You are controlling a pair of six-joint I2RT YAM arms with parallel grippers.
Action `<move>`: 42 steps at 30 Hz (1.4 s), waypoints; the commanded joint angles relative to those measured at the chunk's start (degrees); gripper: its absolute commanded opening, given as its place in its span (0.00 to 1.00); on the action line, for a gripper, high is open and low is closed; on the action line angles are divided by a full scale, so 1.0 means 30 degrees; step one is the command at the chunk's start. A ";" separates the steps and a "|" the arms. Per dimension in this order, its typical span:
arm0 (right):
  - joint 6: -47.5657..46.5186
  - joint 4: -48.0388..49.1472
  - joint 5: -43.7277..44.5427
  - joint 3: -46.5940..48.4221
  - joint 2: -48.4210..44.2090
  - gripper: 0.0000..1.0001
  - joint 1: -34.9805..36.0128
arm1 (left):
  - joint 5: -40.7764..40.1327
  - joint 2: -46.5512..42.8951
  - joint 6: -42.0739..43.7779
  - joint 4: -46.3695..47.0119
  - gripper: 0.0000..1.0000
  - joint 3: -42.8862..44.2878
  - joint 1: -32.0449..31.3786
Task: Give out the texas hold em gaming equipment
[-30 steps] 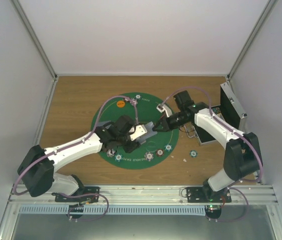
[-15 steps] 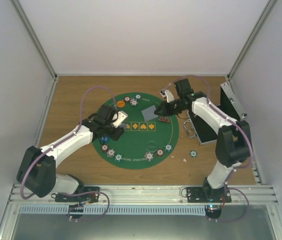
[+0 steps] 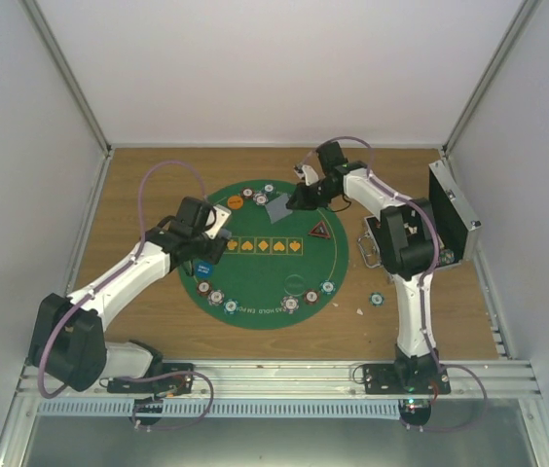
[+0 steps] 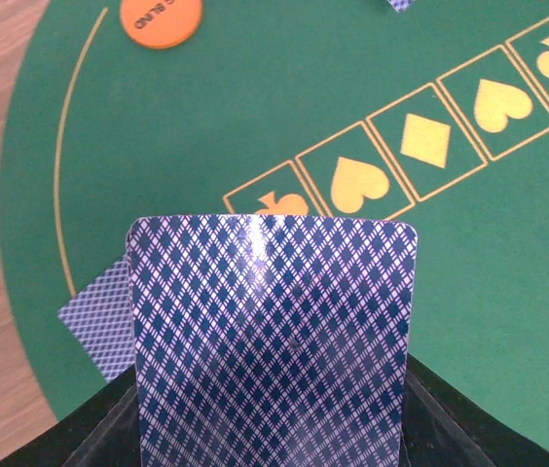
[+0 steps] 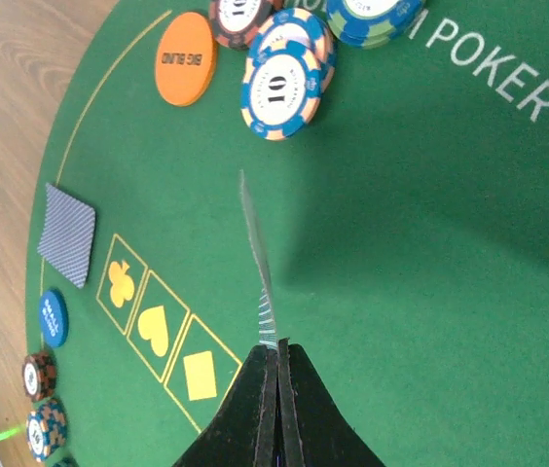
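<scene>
Note: a round green mat [image 3: 265,277] lies flat near the middle of a wooden table [image 3: 138,185]. You can see a thin gold ring just inside its edge, a row of yellow-outlined boxes with suit symbols across its middle, and white lettering ending in POKER along the rim. Just right of the mat you have a silver case [image 3: 453,209], open, black-lined, its lid raised toward the right wall. White walls [image 3: 274,68] close three sides. A metal rail [image 3: 274,375] spans the near edge.

White panel walls [image 3: 284,68]; wood-grain tabletop [image 3: 255,345]; metal rail [image 3: 274,375] along near edge, possibly aluminium.
</scene>
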 commanded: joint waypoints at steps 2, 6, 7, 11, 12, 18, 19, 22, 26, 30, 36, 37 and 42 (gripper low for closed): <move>-0.0846 -0.1457 0.0250 0.1430 0.1521 0.00 -0.0025 | -0.0899 -0.0726 -0.0506 0.0150 0.56 0.0399 0.0423; -0.1296 -0.2134 0.1219 0.2153 0.2319 0.01 -0.0006 | -0.0921 -0.0772 -0.0571 0.0207 0.56 0.0475 0.0538; -0.1395 -0.2306 0.1582 0.2294 0.2496 0.01 -0.0038 | -0.0924 -0.0730 -0.0559 0.0201 0.56 0.0488 0.0571; -0.1364 -0.2604 0.2887 0.2993 0.3206 0.01 -0.0067 | -0.0949 -0.0530 -0.0455 0.0199 0.56 0.0628 0.0613; -0.1412 -0.2663 0.3083 0.3183 0.3387 0.01 -0.0053 | -0.0905 -0.0470 -0.0427 0.0219 0.56 0.0676 0.0614; -0.1685 -0.2763 0.3571 0.4590 0.4564 0.01 -0.0086 | -0.0881 -0.0096 -0.0222 0.0180 0.56 0.0926 0.0635; -0.1819 -0.2818 0.3608 0.4866 0.4776 0.01 -0.0092 | -0.0886 -0.0056 -0.0207 0.0165 0.56 0.0955 0.0627; -0.1933 -0.3073 0.3898 0.5826 0.5477 0.01 -0.0110 | -0.0824 0.0016 -0.0127 0.0176 0.56 0.1030 0.0642; -0.2132 -0.3168 0.3845 0.6725 0.6131 0.01 -0.0173 | -0.0789 0.0172 -0.0090 0.0141 0.56 0.1173 0.0658; -0.2377 -0.3491 0.4016 0.7572 0.6771 0.01 -0.0179 | -0.0724 0.0360 -0.0087 0.0106 0.56 0.1293 0.0671; -0.2459 -0.3594 0.4324 0.7745 0.6850 0.12 -0.0217 | -0.0597 0.0648 -0.0059 0.0136 0.56 0.1496 0.0658; -0.2468 -0.3622 0.4438 0.7761 0.6798 0.15 -0.0219 | -0.0572 0.0655 -0.0059 0.0156 0.56 0.1528 0.0671; -0.2543 -0.3775 0.5349 0.7756 0.6201 0.29 -0.0262 | -0.0398 0.0691 0.0013 0.0266 0.56 0.1603 0.0663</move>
